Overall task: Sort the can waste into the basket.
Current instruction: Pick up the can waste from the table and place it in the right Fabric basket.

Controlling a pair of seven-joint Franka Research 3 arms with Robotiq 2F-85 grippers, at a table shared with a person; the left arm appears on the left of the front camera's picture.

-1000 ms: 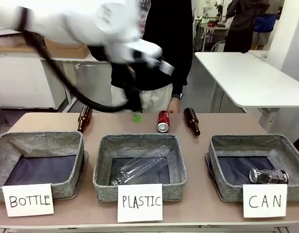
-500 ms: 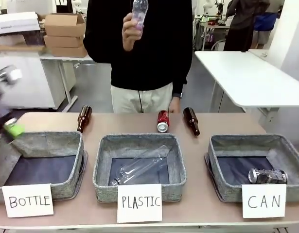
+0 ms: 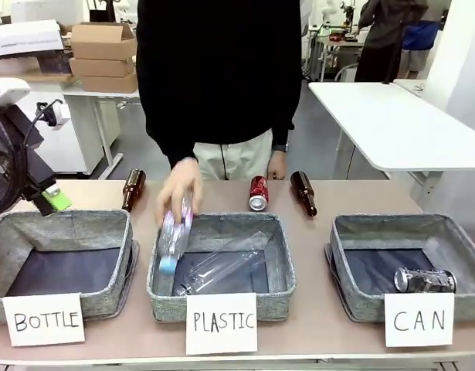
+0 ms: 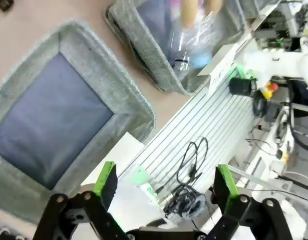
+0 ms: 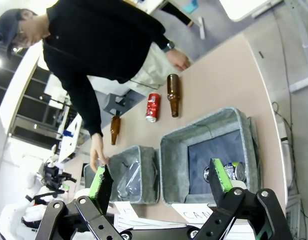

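The left tool [image 4: 165,171] stands spread wide with nothing between its green pads; in the front view it sits at 9 o'clock, above the far left corner of the BOTTLE basket [image 3: 75,220]. The right tool [image 5: 160,179] is likewise spread and empty, looking down on the desk [image 3: 310,313] from high up. The CAN basket [image 3: 391,224] sits at 4 o'clock in the front view, and the silvery can [image 3: 426,280] lies on its side in the basket's 4 o'clock corner. The red can [image 3: 258,193] lies on the desk at 12 o'clock from the PLASTIC basket [image 3: 245,222], just past its far rim, with a brown bottle [image 3: 303,193] near it at 3 o'clock. A person's hand [image 3: 178,192] holds a clear plastic bottle [image 3: 174,236] over the PLASTIC basket's 10 o'clock corner.
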